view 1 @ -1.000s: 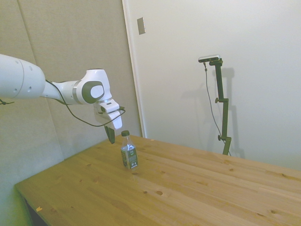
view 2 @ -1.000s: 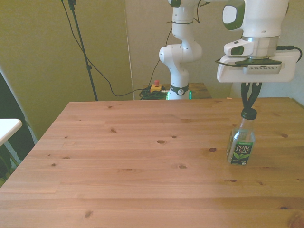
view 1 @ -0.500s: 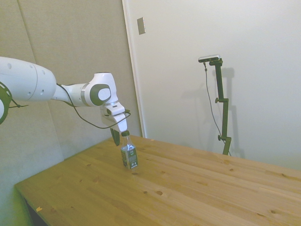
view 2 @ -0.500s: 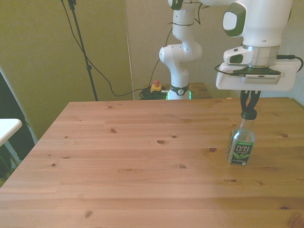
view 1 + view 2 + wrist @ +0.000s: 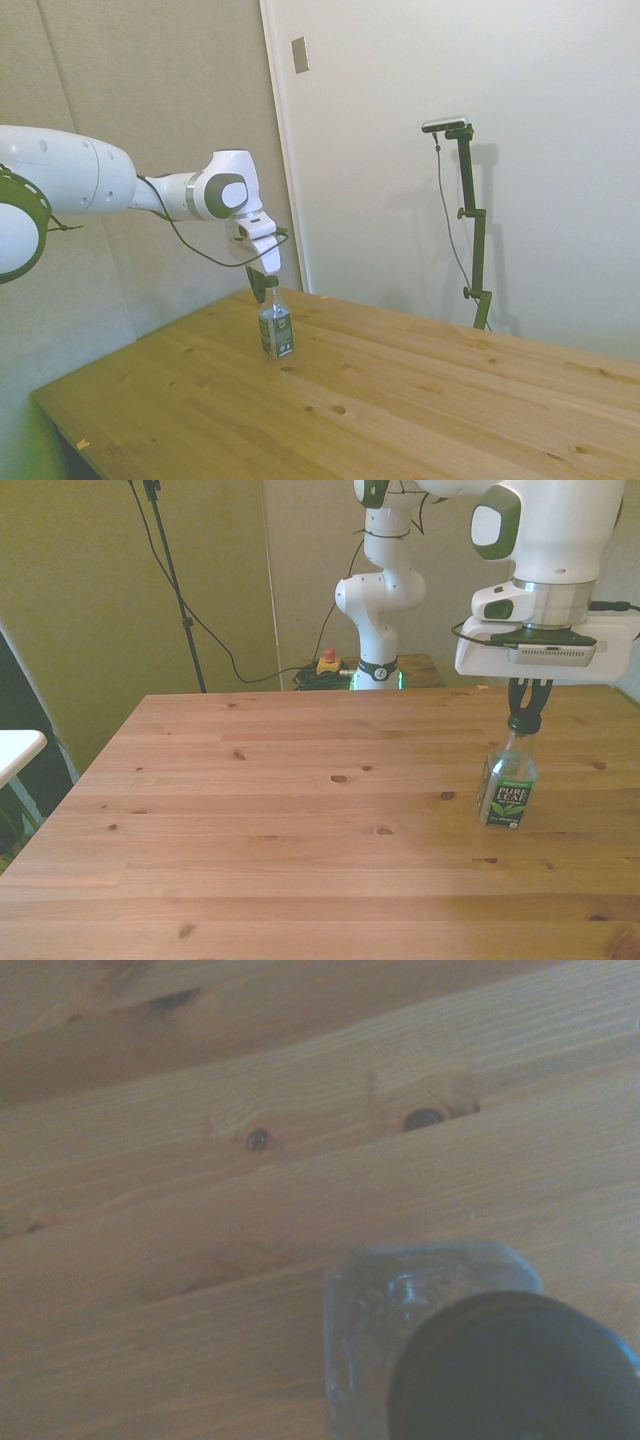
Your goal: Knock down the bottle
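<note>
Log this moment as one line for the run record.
phase: contact approach | gripper: at cap level, fingers close together | bottle: upright on table, near front view's right edge | knocked down: not yet

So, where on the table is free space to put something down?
Almost all of the table is bare: the whole stretch on the front view's left of the bottle, and the strip between the bottle and the near edge. Only the bottle's spot is crowded, with the gripper at its cap.
</note>
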You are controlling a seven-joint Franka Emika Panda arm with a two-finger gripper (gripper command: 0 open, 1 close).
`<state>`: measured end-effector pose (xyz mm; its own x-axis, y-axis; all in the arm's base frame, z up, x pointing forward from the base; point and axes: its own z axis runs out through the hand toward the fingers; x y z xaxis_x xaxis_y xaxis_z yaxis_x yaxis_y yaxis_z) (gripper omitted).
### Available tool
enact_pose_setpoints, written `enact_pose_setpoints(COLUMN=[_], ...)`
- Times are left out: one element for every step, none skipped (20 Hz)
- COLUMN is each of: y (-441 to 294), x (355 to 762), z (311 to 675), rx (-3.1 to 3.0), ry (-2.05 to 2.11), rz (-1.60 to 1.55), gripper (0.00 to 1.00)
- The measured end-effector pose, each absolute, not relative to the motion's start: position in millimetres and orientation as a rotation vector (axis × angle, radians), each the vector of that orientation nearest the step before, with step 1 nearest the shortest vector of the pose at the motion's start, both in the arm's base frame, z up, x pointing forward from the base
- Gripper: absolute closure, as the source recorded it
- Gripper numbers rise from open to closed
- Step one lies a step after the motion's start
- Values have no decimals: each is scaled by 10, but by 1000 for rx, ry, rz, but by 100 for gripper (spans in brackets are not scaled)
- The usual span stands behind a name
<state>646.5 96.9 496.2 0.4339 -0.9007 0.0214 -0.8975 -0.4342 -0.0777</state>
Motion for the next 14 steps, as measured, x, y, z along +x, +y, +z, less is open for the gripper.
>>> enact_pose_setpoints(y=[933, 898, 866, 842, 829, 829, 838, 860, 885, 903, 912, 902, 883, 856], x=[6518, 6585, 6661, 6743, 6826, 6909, 6986, 7060, 7123, 7174, 7218, 7254, 7282, 7301], z=[4986, 4991, 4971, 4931, 4883, 4828, 4776, 4725, 4686, 4670, 4669, 4679, 4699, 4716], rx=[-2611, -2607, -2604, -2603, -2604, -2607, -2611, -2615, -2618, -2621, -2622, -2624, -2625, -2623], ry=[1654, 1669, 1681, 1691, 1701, 1707, 1712, 1715, 1717, 1716, 1716, 1717, 1720, 1725], rz=[-97, -105, -103, -102, -102, -101, -102, -105, -112, -121, -136, -157, -180, -194], gripper=[100, 100, 100, 100, 100, 100, 100, 100, 100, 100, 100, 100, 100, 100])
